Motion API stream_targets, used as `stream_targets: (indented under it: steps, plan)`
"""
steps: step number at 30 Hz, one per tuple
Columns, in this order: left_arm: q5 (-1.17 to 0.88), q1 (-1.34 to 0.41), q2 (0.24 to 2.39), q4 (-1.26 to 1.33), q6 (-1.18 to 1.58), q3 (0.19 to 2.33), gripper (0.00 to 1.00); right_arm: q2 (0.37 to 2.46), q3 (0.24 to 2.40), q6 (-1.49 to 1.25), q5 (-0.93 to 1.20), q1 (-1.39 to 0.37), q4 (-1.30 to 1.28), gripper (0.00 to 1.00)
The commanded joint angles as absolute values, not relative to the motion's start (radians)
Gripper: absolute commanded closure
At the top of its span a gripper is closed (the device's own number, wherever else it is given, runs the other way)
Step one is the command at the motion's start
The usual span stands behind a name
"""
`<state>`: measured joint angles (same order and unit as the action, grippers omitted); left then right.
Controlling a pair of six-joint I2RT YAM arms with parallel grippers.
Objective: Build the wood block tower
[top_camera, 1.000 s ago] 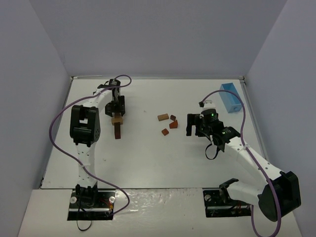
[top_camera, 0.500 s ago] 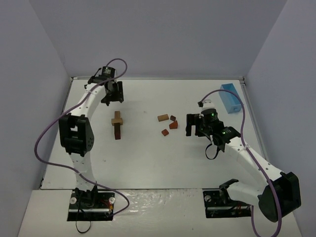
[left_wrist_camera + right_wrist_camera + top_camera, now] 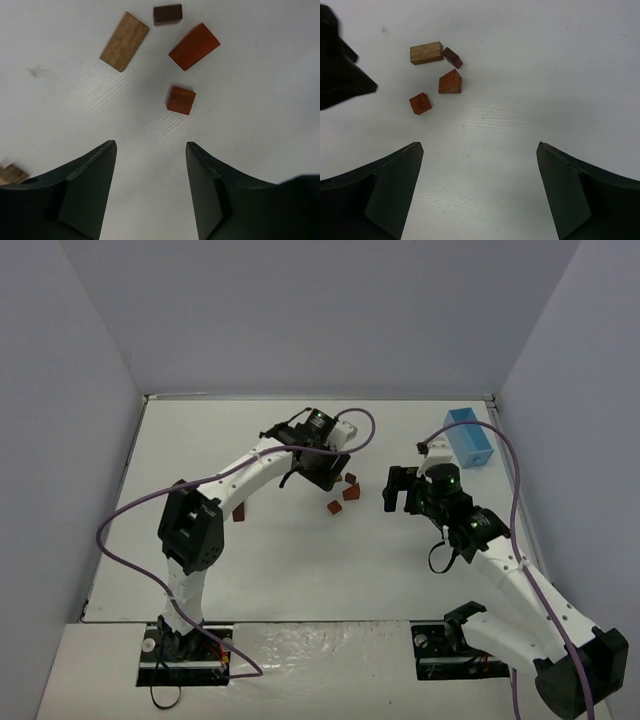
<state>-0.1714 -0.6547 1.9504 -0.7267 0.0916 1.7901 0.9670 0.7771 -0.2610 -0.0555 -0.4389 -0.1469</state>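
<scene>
While looking down from above: left gripper (image 3: 322, 466) mid-tabletop, over the far-left part of the loose wood blocks (image 3: 351, 492). Spread, nothing pinched, only bare tabletop (image 3: 300, 560) between the fingers.

Four loose pieces, counted in the left wrist view:
- tan cuboid (image 3: 124, 48), far left
- dark brown bit (image 3: 167, 14), far right, close to the cuboid's end
- reddish wedge (image 3: 194, 46), just nearer than that
- reddish cube (image 3: 180, 100), nearest, apart from the other three and closest to the fingertips

Right gripper (image 3: 398, 490) just right of the cluster, spread wide, holding nothing. Only a narrow strip of room between it and the wedge.

Wood block tower (image 3: 238, 513) left of centre, mostly hidden behind the left forearm, with only a dark reddish stub showing. Well apart from the loose pieces, and well clear of the left and near tabletop edges.

Light blue box (image 3: 470, 437) at the far right corner, beside the right edge, beyond the right gripper.

Widest open room: near half of the tabletop, between cluster and arm bases. Also a bare band along the far edge.
</scene>
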Motion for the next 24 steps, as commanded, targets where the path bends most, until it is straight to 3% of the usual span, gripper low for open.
stream_targets:
  steps: [1,10,24]
  plan:
    - [-0.234,-0.663,1.993,-0.69,-0.02,1.846,0.47,0.897,0.768,-0.27,-0.075,-0.437,-0.132,0.05]
    - [-0.268,-0.702,2.15,-0.694,-0.067,1.93,0.48,0.817,0.75,-0.275,-0.077,-0.437,-0.163,0.05]
    - [-0.23,-0.733,2.206,-0.692,-0.029,1.93,0.53,0.812,0.744,-0.279,-0.087,-0.437,-0.172,0.05]
